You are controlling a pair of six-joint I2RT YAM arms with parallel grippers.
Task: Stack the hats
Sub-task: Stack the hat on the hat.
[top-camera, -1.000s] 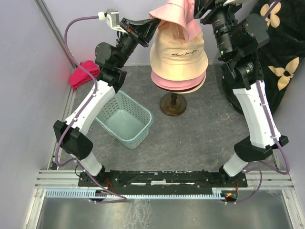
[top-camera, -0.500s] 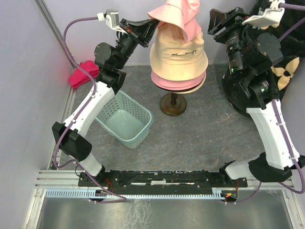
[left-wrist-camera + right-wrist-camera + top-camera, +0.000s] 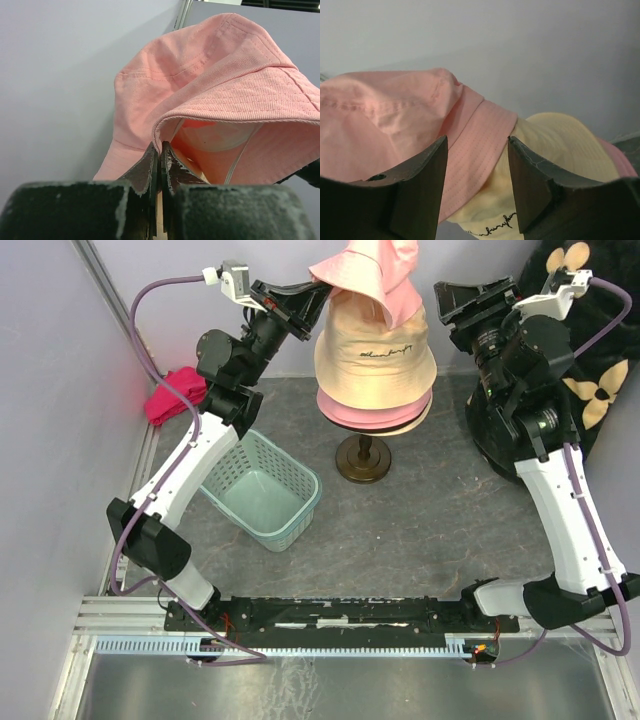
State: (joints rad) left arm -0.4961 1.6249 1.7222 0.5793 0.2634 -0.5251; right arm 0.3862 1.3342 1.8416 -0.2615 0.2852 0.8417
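Pinches the top pink hat [image 3: 368, 265] with the left claw [image 3: 322, 288], holds the right claw [image 3: 447, 302] spread, has yet to drop it onto the stacked beige hat [image 3: 375, 355].

Count, top view:
- Hats x3 for sure: light pink hat [image 3: 372, 270], beige hat [image 3: 375, 360], darker pink hat [image 3: 368, 416]. The beige edge under that brim may be a 4th, can't tell.
- Hat stand [image 3: 363, 462] x1
- Teal basket [image 3: 288, 530] x1
- Magenta cloth bundle [image 3: 172, 395] x1
- Black flower-print fabric [image 3: 597, 380] x1
- Arms x2: left arm [image 3: 190, 465], right arm [image 3: 557, 502]
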